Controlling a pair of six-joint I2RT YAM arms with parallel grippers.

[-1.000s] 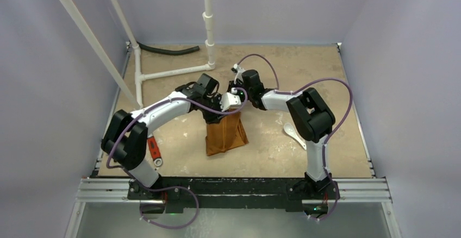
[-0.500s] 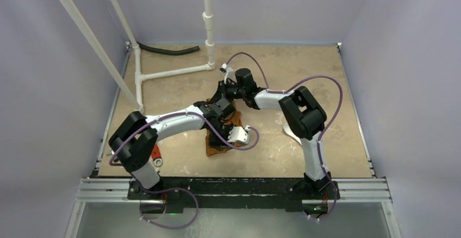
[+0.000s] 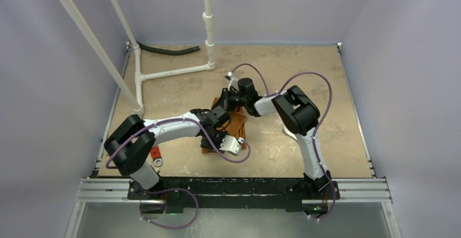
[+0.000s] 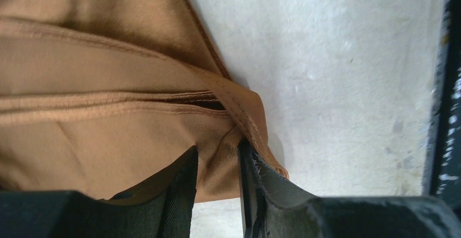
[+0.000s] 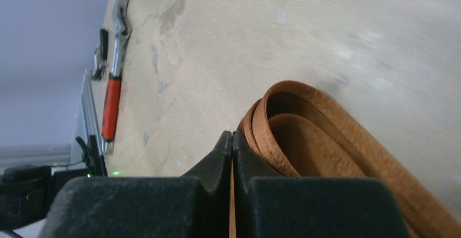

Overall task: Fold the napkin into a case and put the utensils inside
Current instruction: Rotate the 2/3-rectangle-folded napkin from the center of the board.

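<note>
Lying folded, napkin (image 3: 237, 123) runs far-to-near — left hand (image 4: 217, 152) open at near corner, right hand (image 5: 232, 138) clamped on far fold.

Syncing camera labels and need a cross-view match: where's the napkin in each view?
Top external: napkin at picture centre, partly hidden under the arms.
Left wrist: napkin fills the left and top; the left hand is open at its lower edge.
Right wrist: napkin is a layered fold at lower right, meeting the shut right hand.
Shared landmark: the tan table, seen in all three.
</note>
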